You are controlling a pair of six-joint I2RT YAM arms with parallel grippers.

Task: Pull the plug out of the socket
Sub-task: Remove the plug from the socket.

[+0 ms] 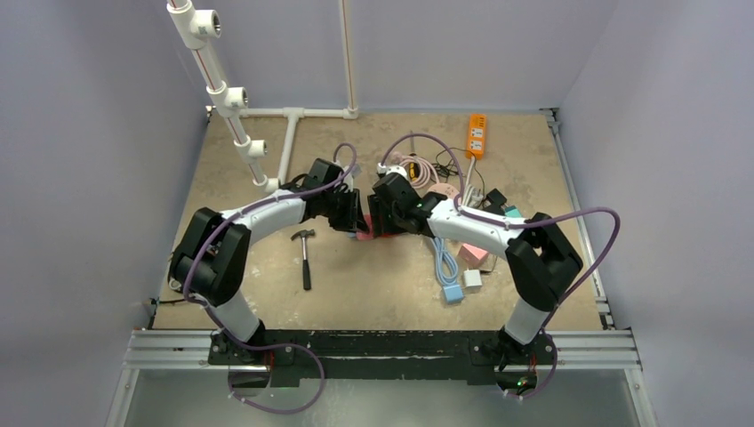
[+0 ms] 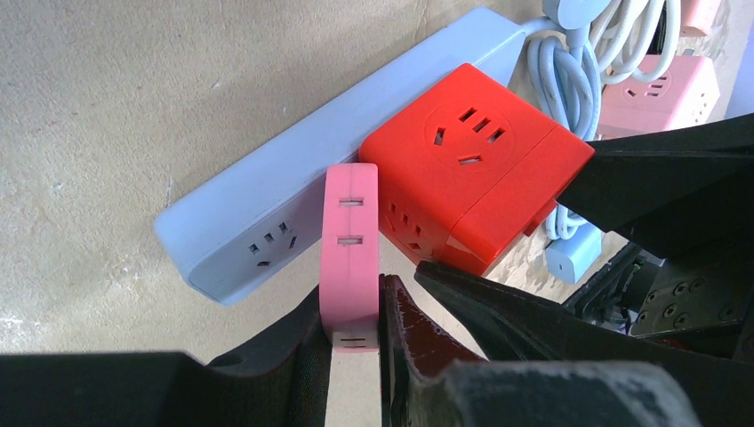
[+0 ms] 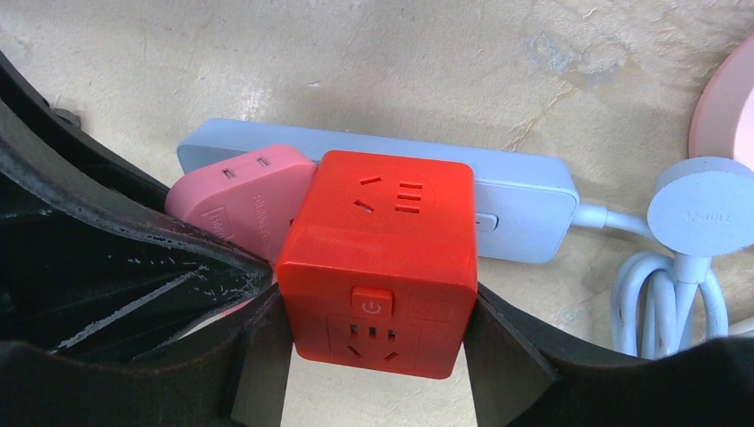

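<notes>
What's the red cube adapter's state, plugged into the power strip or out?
Plugged in: the red cube adapter sits flush against the pale blue power strip, no prongs showing.

Tan table [image 1: 373, 294] before me: hammer [image 1: 305, 255], orange power strip [image 1: 477, 135], white pipe frame [image 1: 290, 144], pale-blue strip [image 2: 258, 209] lying flat, coiled cables [image 1: 443, 255].
</notes>
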